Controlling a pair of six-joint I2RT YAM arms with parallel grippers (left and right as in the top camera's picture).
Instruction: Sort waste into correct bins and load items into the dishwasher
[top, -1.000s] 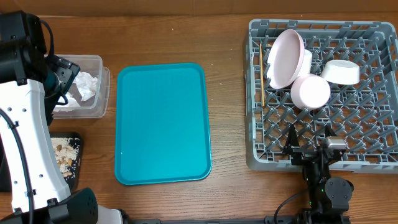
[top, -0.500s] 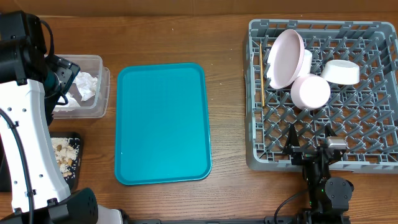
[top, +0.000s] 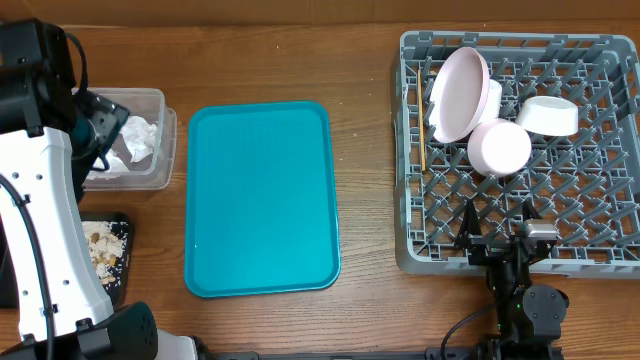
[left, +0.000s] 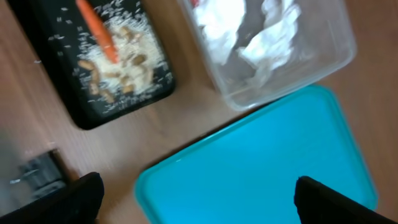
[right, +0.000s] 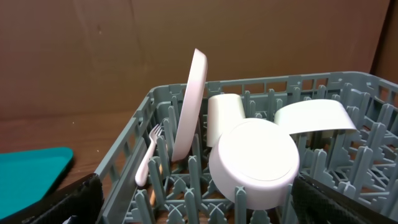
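Left gripper (left: 198, 191) is gaping wide, empty, by the clear tub. Right gripper (right: 198, 198) is gaping wide, empty, facing the dish rack (right: 267, 85).

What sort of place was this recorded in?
Probably a lab tabletop staged as kitchen clean-up, not a real kitchen: a grey dish rack sits directly on a wooden table, a clear tub of napkins beside a teal tray, with a plain brown backdrop behind.

Centre frame, the flat teal tray (top: 262, 198) leaves open passage — upper right, plate (top: 458, 93) and bowls (top: 500, 147) crowd the dish rack (top: 560, 200).
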